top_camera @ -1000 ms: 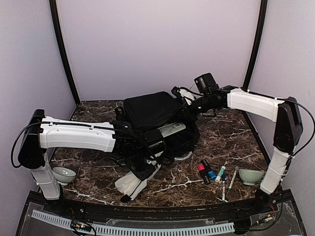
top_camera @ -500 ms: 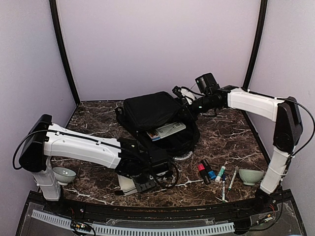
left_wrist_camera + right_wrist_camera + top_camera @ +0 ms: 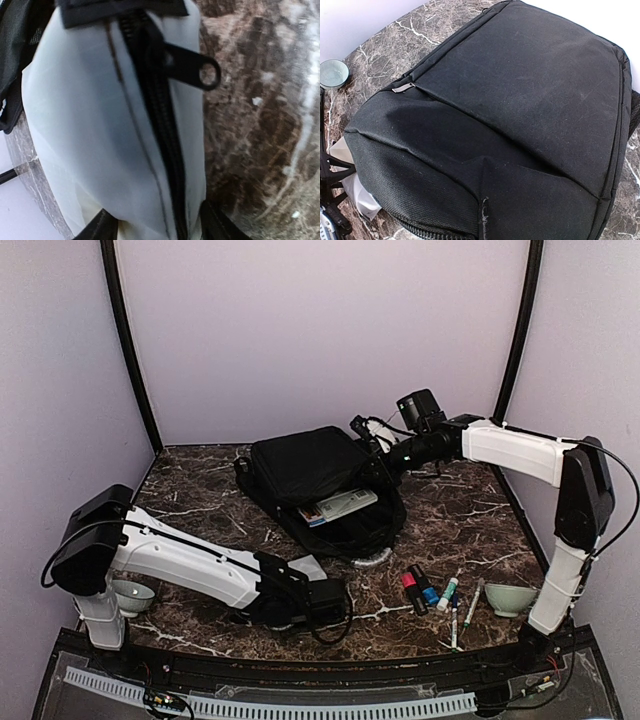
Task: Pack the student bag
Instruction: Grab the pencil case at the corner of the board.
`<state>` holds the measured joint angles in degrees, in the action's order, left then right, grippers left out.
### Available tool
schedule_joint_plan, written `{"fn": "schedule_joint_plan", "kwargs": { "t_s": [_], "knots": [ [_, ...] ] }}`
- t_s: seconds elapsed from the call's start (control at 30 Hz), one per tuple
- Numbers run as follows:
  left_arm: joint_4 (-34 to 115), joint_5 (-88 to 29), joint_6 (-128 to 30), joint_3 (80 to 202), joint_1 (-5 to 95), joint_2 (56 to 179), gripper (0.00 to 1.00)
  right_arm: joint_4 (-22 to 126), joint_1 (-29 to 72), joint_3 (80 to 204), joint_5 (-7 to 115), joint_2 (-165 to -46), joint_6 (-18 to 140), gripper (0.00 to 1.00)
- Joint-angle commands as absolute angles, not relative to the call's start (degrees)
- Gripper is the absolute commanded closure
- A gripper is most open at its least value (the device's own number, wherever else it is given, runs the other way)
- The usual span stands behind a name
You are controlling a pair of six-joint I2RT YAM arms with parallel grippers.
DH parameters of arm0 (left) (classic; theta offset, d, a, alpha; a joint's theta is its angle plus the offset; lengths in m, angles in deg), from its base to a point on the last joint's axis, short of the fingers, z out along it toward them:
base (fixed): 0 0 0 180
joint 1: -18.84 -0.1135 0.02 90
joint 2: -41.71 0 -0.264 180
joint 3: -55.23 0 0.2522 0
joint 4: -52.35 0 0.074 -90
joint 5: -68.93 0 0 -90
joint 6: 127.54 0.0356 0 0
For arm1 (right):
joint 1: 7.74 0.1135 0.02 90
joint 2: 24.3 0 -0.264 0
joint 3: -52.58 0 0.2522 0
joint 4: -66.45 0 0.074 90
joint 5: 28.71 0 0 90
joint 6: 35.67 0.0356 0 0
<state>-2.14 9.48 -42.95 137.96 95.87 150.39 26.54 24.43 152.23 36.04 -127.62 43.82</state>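
The bag (image 3: 300, 465) lies open mid-bench (image 3: 200, 490); print on the cards (image 3: 340, 505) in its mouth is too small to read. Left hand (image 3: 157, 229) is closing on a white zipped pouch (image 3: 90, 125). Right hand (image 3: 375, 435) is at the bag's far edge, grip unclear.

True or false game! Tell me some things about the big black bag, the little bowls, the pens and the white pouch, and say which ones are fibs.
1. The big black fabric backpack lies on the dark marble table. True.
2. Three bowls stand on the table. False: there are two, a pale green round bowl at the left and another at the right.
3. The soft white pouch has a black zipper. True.
4. The coloured markers and pens lie left of the backpack. False: they lie to its right, beside the right-hand bowl.
5. The left gripper has a finger on each side of the pouch. True.
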Motion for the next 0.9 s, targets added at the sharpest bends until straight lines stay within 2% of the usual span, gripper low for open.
{"fn": "schedule_joint_plan", "kwargs": {
  "t_s": [0.0,0.1,0.17,0.2,0.23,0.37,0.6,0.87],
  "knots": [
    [-1.3,16.5,-42.8,138.1,95.5,151.9,0.50,29.6,24.1,152.2,32.2,-126.4,45.3,1.00],
    [-0.9,16.6,-41.8,138.9,95.5,150.6,0.66,29.5,24.1,152.5,31.8,-126.3,45.7,1.00],
    [-1.1,16.1,-40.6,139.8,95.5,149.2,0.84,29.4,24.1,152.8,31.7,-126.2,45.9,1.00],
    [-1.5,16.1,-40.1,140.3,95.6,148.5,0.97,29.4,24.1,152.9,31.8,-126.2,46.1,1.00],
    [-2.0,16.2,-39.7,141.1,95.5,147.8,1.00,29.3,24.1,153.0,32.4,-126.1,46.7,1.00],
    [-2.2,16.0,-37.9,144.3,95.6,143.6,1.00,29.9,24.1,152.5,32.9,-126.4,47.6,1.00],
    [7.7,12.4,-32.5,148.3,95.6,137.5,1.00,30.1,24.1,152.5,31.4,-126.8,48.3,1.00],
    [23.2,21.4,-16.6,152.4,94.6,143.9,1.00,29.4,24.1,153.7,30.6,-126.4,49.3,1.00]
  ]
}}
